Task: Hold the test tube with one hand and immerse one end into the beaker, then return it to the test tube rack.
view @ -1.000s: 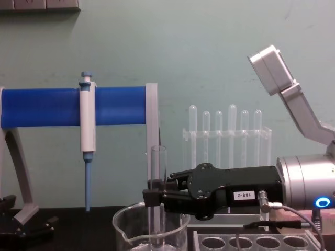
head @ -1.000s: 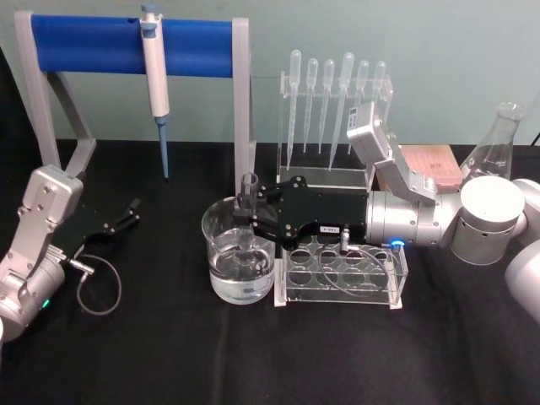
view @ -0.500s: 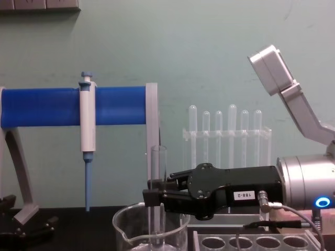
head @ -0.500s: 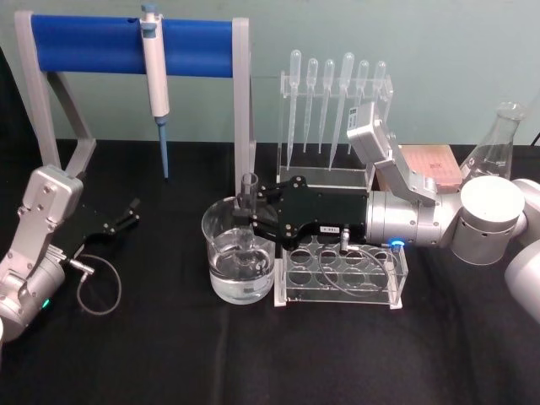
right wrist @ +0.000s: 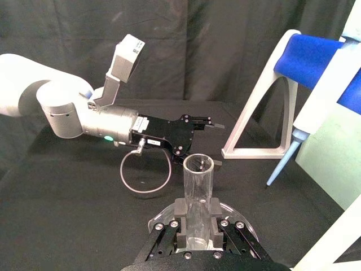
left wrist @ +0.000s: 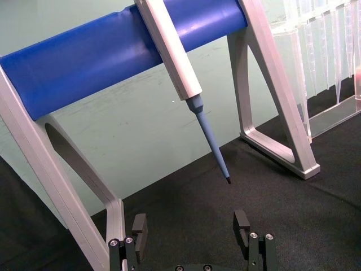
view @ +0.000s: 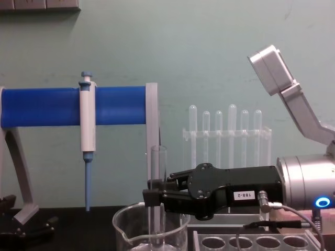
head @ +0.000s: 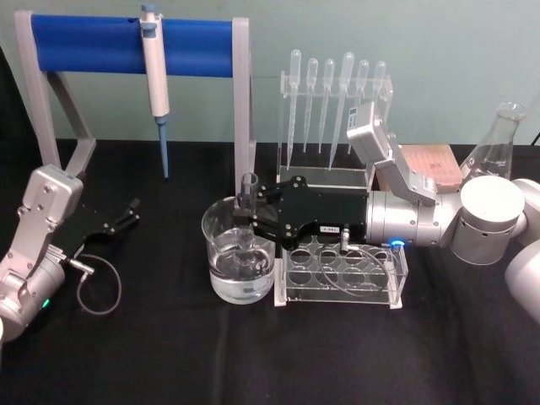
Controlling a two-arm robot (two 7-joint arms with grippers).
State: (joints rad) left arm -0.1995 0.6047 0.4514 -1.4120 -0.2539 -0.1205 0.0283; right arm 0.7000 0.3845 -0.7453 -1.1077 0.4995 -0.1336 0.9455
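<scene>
Gripping test tube point(head: 249, 190) upright inside beaker point(head: 221, 280) rim, R claw point(head: 246, 221).

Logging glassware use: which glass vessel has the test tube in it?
The wide beaker beside the rack; the right gripper holds the test tube upright in it. The conical flask stands apart, far right. Left gripper idles.

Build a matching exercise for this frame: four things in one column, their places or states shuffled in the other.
Things:
1. test tube
2. pipettor
3. left gripper
4. test tube rack

Places or states:
A. hangs on the blue bar
B. stands beside the beaker, on its right
C. fingers open, at the far left
D. upright in the beaker, clamped by the right gripper

Pairs: 1-D, 2-A, 3-C, 4-B.
</scene>
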